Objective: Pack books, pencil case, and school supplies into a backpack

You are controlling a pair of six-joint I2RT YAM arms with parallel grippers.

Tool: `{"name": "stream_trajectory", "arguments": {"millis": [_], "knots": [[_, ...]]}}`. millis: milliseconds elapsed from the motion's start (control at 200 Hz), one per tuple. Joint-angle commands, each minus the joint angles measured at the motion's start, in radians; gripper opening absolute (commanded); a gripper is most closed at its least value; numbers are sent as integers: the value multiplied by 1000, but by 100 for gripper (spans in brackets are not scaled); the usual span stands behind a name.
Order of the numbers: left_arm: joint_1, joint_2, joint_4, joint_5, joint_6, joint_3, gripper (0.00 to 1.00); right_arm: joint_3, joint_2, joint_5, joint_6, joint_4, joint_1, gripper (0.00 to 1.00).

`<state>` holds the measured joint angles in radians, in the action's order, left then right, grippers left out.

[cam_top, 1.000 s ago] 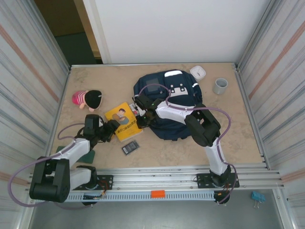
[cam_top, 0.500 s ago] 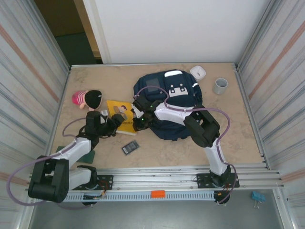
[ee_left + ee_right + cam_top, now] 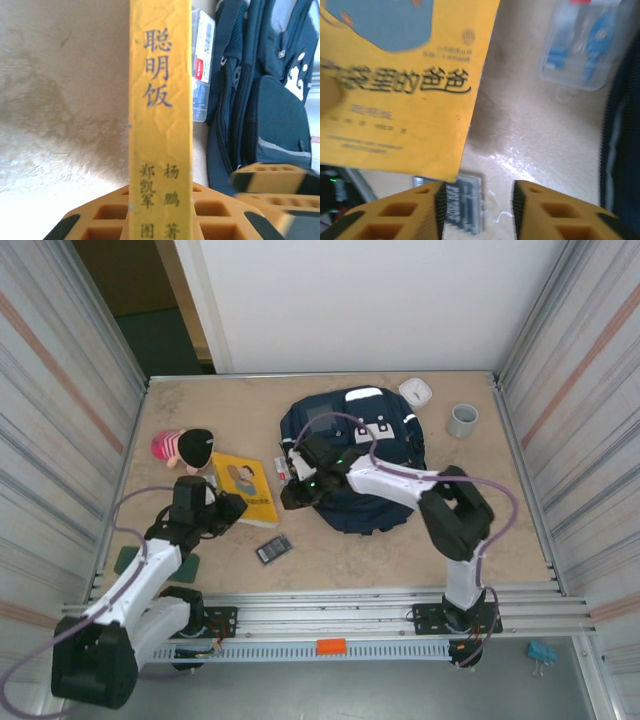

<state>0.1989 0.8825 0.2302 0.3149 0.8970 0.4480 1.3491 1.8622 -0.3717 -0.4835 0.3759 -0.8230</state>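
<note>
Left gripper (image 3: pixel 224 508): jaws pinching the yellow book (image 3: pixel 160 100), which stands edge-up between them.
Right gripper (image 3: pixel 477 192): jaws spread above the table (image 3: pixel 535 125). Black rectangle (image 3: pixel 465 205) shows in their gap, clear packet (image 3: pixel 585 45) ahead-right.
Backpack (image 3: pixel 375 465): right of both.

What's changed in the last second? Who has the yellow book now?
The left gripper closed on the yellow book, and the right gripper opened and let it go. The book shifted a little to the left, away from the backpack. The backpack and the black rectangle stayed where they were.
</note>
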Motion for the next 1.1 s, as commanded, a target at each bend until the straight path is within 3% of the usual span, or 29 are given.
{"name": "stream_trajectory", "arguments": {"millis": [0,95,205,346,451,551,747,842,1097], "knots": [[14,-129,-28,-51,15,19,5,-97,-201,-6,-72,-137,52,47],[56,-208,-188,-93,149,-41,0,-273,-380,-1,-186,-336,104,49],[197,-236,-429,-240,283,-125,0,-408,-543,13,-313,-484,148,55],[399,-183,-629,-487,328,-139,0,-518,-652,27,-470,-561,144,57],[502,-98,-750,-593,339,-114,0,-641,-718,43,-660,-674,129,58],[536,0,-867,-618,385,-99,0,-727,-796,133,-787,-703,98,64],[579,209,-1072,-615,427,-49,0,-785,-946,429,-921,-638,-36,94],[604,297,-1177,-611,434,-24,0,-794,-966,496,-948,-635,-74,96],[647,397,-1252,-591,457,41,0,-784,-879,466,-1029,-691,-78,97]]}}
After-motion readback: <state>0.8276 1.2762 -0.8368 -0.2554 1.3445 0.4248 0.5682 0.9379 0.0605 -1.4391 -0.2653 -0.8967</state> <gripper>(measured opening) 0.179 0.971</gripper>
